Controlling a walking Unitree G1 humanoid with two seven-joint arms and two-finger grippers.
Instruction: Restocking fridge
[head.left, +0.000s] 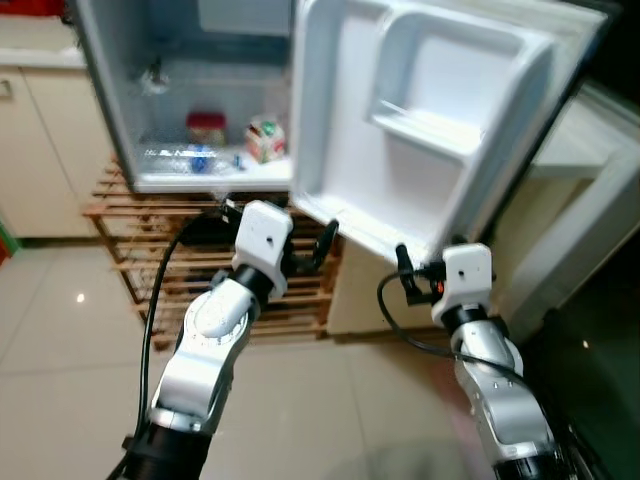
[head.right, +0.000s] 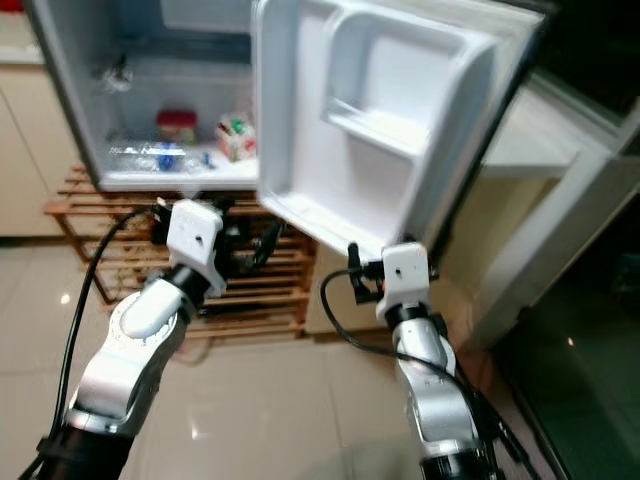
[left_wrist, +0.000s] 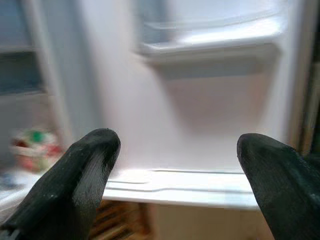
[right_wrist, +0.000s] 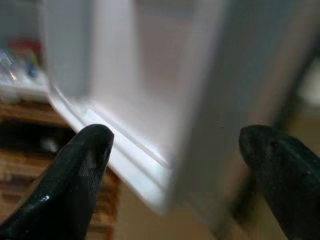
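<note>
A small fridge (head.left: 120, 100) stands on a wooden rack, with its white door (head.left: 420, 120) swung wide open toward me. On its lower shelf are a red-lidded jar (head.left: 206, 127), a colourful package (head.left: 265, 138) and some blue-labelled items (head.left: 195, 158). The door's shelves hold nothing. My left gripper (head.left: 310, 252) is raised just below the fridge's bottom edge, beside the door's hinge-side lower corner. It is open and holds nothing, with its fingertips (left_wrist: 95, 150) wide apart. My right gripper (head.left: 408, 272) is open under the door's lower edge, whose corner (right_wrist: 160, 195) lies between its fingers.
The slatted wooden rack (head.left: 130, 250) under the fridge holds dark items. Beige cabinets (head.left: 40, 140) stand at the left. A white frame (head.left: 570, 230) and a dark glass panel (head.left: 600, 360) are at the right. Glossy tile floor (head.left: 70, 400) lies below.
</note>
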